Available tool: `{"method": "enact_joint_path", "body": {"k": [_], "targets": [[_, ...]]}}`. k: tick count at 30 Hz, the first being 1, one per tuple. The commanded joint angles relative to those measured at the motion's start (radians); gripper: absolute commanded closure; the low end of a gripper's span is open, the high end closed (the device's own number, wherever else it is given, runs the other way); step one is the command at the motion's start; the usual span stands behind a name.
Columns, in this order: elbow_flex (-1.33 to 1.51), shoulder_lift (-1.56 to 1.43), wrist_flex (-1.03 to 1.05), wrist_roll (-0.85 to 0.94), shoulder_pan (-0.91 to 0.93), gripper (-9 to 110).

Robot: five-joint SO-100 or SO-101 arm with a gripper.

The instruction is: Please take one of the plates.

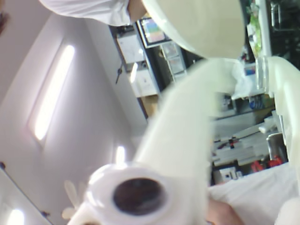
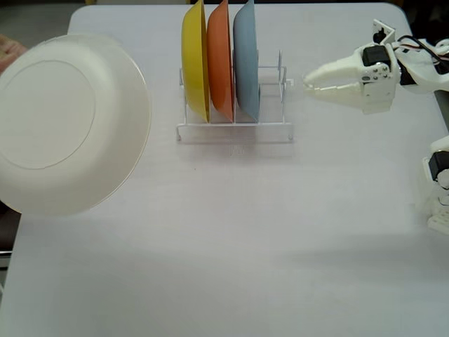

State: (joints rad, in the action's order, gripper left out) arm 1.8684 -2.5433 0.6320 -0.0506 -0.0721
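Note:
In the fixed view the cream-white plate [image 2: 66, 123] fills the far left, tilted toward the camera and overlapping the table's left edge. Fingers of a person's hand [image 2: 10, 49] show behind its upper left rim. My gripper [image 2: 307, 81] hovers at the right of the table, well away from the plate, pointing left. Its jaws look shut with nothing between them. The wrist view looks up toward the ceiling. There the plate [image 1: 197, 23] shows at the top, beyond my blurred gripper [image 1: 246, 70].
A white wire rack [image 2: 235, 130] stands at the back middle of the white table [image 2: 231, 246], between plate and gripper. It holds a yellow plate [image 2: 194, 60], an orange plate [image 2: 220, 60] and a light blue plate [image 2: 246, 60] on edge. The arm's base [image 2: 438, 182] is at the right edge.

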Motion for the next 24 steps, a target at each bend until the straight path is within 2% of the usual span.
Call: {"method": "enact_joint_path", "body": {"k": [1,24], "targets": [[0.028,-0.080,0.009,-0.020,0.003,102],[0.520,-0.471,0.143,-0.055,0.014,102]]}}
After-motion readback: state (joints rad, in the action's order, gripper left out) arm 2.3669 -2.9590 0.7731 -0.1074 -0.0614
